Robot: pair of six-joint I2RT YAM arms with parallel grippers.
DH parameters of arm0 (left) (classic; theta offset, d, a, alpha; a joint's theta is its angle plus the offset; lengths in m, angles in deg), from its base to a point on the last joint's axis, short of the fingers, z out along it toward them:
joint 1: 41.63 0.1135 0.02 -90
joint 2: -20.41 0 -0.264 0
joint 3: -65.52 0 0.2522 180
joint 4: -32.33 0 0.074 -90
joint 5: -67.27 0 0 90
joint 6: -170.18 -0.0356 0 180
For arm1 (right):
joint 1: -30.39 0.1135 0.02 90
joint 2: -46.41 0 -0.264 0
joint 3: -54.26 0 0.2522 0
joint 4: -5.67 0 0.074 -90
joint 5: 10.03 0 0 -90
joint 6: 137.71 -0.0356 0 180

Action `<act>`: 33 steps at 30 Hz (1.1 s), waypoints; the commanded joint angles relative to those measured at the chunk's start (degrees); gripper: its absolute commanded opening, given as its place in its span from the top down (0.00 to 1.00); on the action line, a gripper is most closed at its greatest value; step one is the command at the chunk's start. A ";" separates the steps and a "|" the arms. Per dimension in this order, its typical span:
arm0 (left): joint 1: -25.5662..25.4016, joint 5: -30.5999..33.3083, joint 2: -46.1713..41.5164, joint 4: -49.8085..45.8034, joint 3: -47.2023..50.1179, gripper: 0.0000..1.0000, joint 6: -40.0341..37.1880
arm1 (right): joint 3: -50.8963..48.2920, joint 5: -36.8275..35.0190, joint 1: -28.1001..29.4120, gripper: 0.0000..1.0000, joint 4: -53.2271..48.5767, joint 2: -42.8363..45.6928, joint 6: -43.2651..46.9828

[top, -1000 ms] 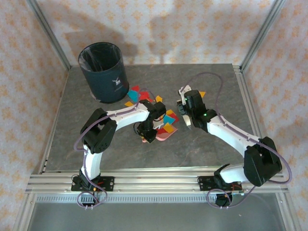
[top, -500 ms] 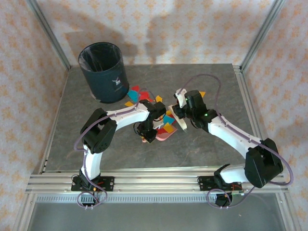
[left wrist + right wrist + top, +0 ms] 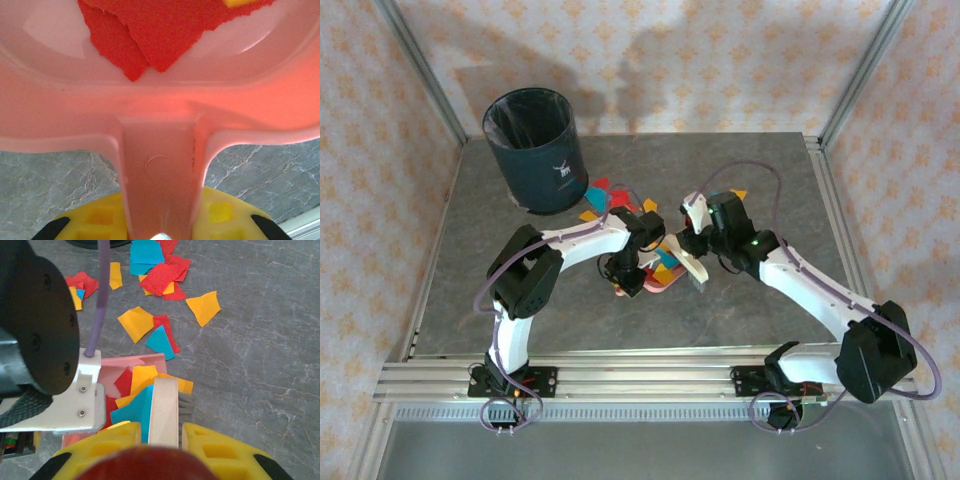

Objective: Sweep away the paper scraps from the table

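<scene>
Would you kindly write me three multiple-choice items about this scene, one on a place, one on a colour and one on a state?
1. Where on the table does the bin stand? A far left corner; B near right corner; C centre.
2. What colour is the dustpan? A blue; B pink; C green.
3. The left gripper is: A open; B shut on a scrap; C shut on the dustpan's handle.
Answers: 1 A, the top view shows it far left; 2 B, its plastic is pink at the left wrist; 3 C, yellow fingers flank the handle.
</scene>
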 commanded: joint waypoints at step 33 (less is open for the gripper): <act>-2.27 -6.08 -0.95 -2.70 0.13 1.00 -4.38 | -0.44 -5.84 0.41 1.00 2.31 0.08 -5.50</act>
